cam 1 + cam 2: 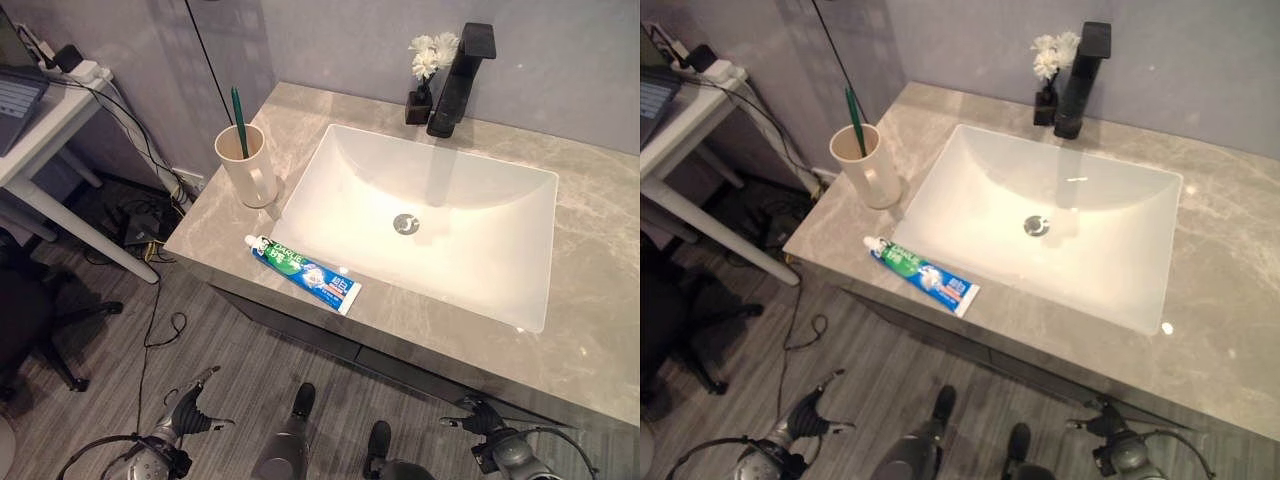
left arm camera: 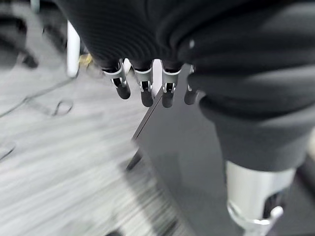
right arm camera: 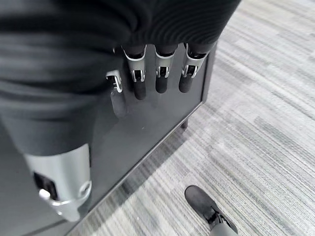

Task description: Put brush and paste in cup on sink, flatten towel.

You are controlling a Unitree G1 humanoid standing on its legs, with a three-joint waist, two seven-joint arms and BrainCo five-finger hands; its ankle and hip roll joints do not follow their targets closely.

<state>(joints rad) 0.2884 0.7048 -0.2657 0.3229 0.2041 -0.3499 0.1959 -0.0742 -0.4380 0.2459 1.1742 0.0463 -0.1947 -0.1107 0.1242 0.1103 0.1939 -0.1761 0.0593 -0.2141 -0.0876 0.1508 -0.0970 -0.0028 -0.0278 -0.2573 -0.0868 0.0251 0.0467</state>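
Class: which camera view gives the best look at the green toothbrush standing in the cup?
The left eye view: the green toothbrush stands clear in the cup, slightly nearer. The right eye view shows it too; the wrist views show floor and cabinet.

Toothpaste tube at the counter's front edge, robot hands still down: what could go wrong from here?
1. The toothpaste tube lies close to the countertop front edge; a clumsy grasp could nudge it off.
2. The cup is tall, with the green toothbrush already inside; dropping the tube in could tip it.
3. No towel is visible, so flattening may stall.
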